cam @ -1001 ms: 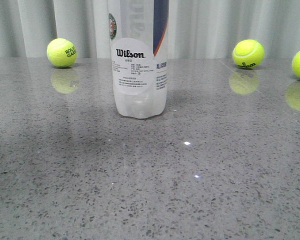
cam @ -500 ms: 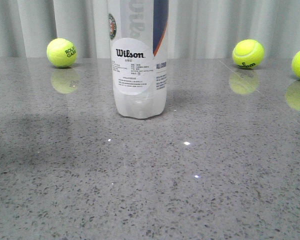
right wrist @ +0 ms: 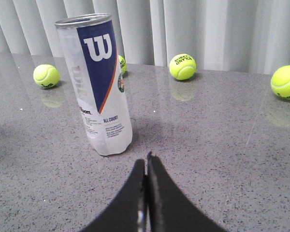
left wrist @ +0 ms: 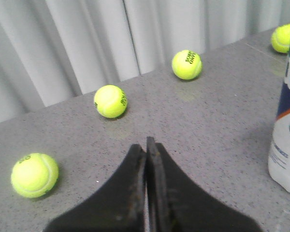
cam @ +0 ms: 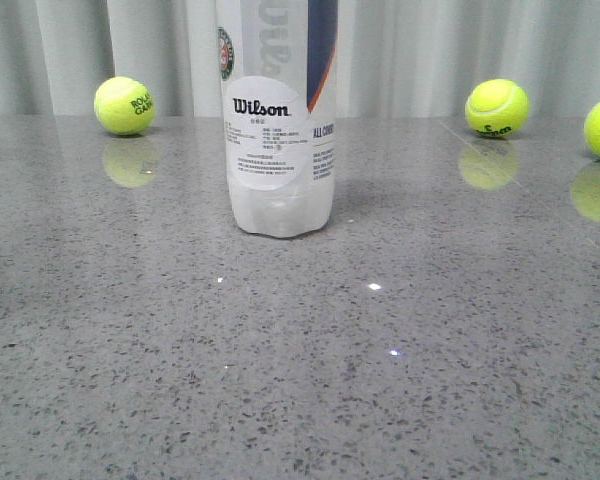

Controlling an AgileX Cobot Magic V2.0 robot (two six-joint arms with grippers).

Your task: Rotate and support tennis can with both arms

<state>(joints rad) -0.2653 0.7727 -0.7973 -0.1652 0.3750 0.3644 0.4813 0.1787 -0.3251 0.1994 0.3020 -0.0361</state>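
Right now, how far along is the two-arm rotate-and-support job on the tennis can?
Nothing looks done. The tennis can stands upright on the grey table, untouched. Nothing is in hand: the left gripper is shut and empty, with the can off to one side, and the right gripper is shut and empty, pointing at the can's base but apart from it. Left: open both, close in, grip, rotate and support it.

Front view: sits low, near the table [cam: 300,380] surface, looks forward to the curtain [cam: 430,50]; the tennis can [cam: 278,120] is close and its top is cut off.
Left wrist view: looks down over the left gripper [left wrist: 146,145], the can [left wrist: 286,111] at the picture edge.
Right wrist view: looks over the right gripper [right wrist: 146,162] to the whole can [right wrist: 97,82].
Shared: all three views show the can, the table and the curtain.
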